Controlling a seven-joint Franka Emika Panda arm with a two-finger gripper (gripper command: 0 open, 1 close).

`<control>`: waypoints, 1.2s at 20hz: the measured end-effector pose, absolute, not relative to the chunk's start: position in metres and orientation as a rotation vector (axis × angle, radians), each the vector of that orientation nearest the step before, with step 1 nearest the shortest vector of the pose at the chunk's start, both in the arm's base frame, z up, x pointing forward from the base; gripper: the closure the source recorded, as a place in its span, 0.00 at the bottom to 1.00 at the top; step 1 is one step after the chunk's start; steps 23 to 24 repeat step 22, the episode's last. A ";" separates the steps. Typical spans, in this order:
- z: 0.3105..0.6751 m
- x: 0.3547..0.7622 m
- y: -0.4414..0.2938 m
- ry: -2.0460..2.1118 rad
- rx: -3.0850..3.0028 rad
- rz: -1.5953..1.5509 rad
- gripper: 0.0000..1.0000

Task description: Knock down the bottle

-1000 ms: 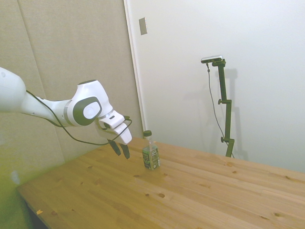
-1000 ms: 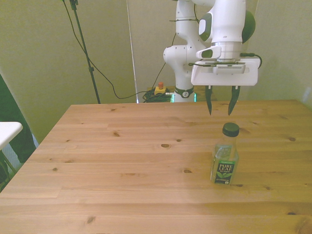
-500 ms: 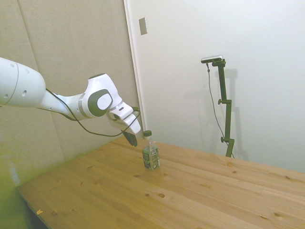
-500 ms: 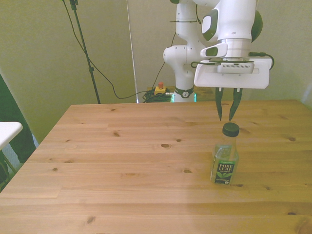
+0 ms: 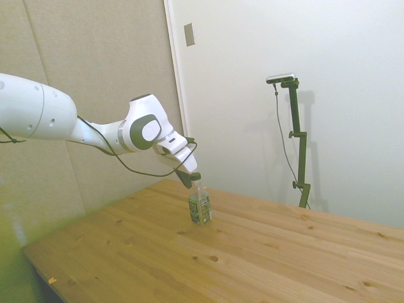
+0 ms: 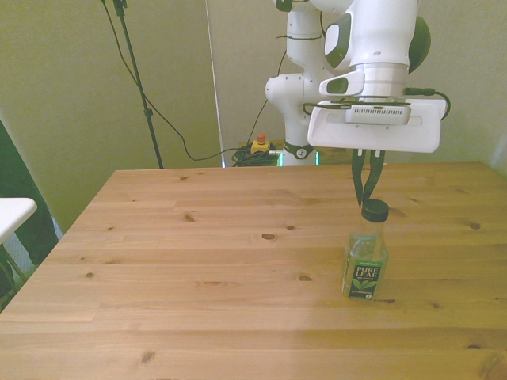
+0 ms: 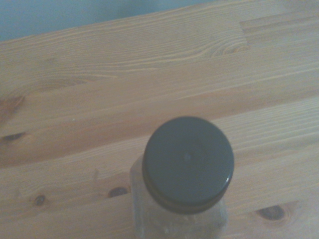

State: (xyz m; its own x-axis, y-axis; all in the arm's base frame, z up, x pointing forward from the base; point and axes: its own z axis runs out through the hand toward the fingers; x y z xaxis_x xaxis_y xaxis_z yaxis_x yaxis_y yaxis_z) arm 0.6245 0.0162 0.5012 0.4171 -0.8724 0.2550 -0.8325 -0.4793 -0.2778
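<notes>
The bottle [image 6: 365, 257] stands upright on the wooden table [image 6: 198, 261], toward the front view's right. It is clear plastic with a dark green cap [image 6: 374, 210] and a green-and-white label. My gripper [image 6: 365, 201] is shut with nothing held, its tips just behind the cap and level with it. From the side view the gripper [image 5: 187, 183] sits right beside the bottle [image 5: 199, 203] at cap height, on the arm's side; contact cannot be told. The wrist view looks down on the cap [image 7: 188, 162] from close by.
A white surface [image 6: 12, 214] juts in at the front view's left edge, off the table. Cables and a small yellow box with a red button [image 6: 259, 144] lie beside the robot's base behind the table's far edge.
The fingers have gone from open to shut. The gripper has moved forward to the bottle's cap. The bottle has not moved.
</notes>
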 end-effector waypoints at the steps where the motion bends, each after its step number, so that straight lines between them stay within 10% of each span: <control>1: 0.502 0.628 0.016 1.546 -2.548 -0.562 1.00; 24: 0.483 0.734 0.037 1.644 -2.496 -0.632 1.00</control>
